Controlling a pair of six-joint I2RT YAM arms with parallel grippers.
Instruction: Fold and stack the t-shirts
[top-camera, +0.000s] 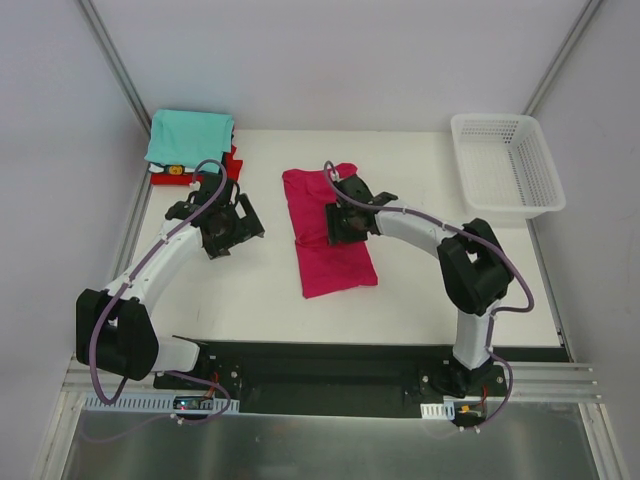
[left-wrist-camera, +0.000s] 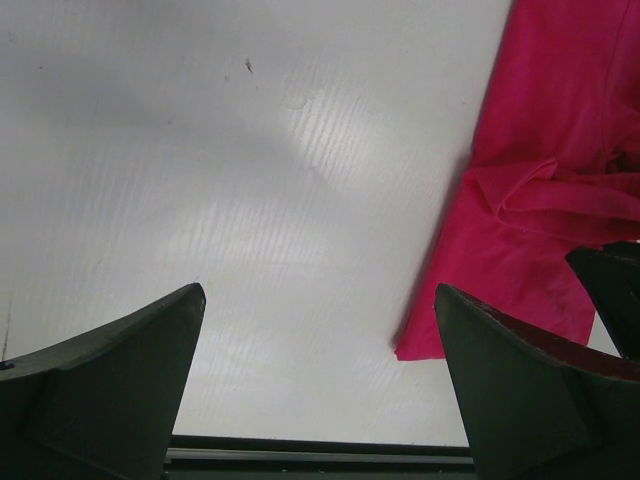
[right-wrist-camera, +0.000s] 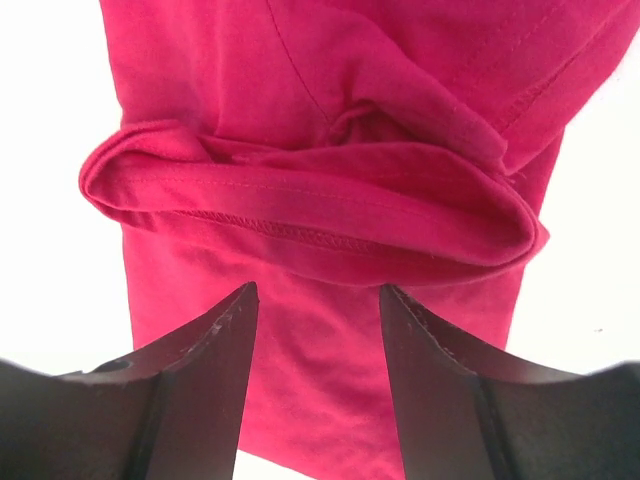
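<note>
The magenta-pink t-shirt (top-camera: 335, 255) lies folded into a long strip in the middle of the table. My right gripper (top-camera: 343, 222) hovers over its upper half, open. In the right wrist view its fingertips (right-wrist-camera: 318, 290) stand apart above the flat cloth, just short of a rolled, bunched hem (right-wrist-camera: 300, 200), and nothing is pinched between them. My left gripper (top-camera: 228, 228) is wide open over bare table to the left of the shirt. In the left wrist view the pink cloth (left-wrist-camera: 540, 200) lies to the right of that gripper (left-wrist-camera: 318, 292). A folded teal t-shirt (top-camera: 190, 136) tops a red one (top-camera: 205, 174) at the back left.
A white mesh basket (top-camera: 505, 165) stands at the back right corner. The table's front edge and black rail (top-camera: 320, 365) run just before the arm bases. Grey walls close in the back and sides.
</note>
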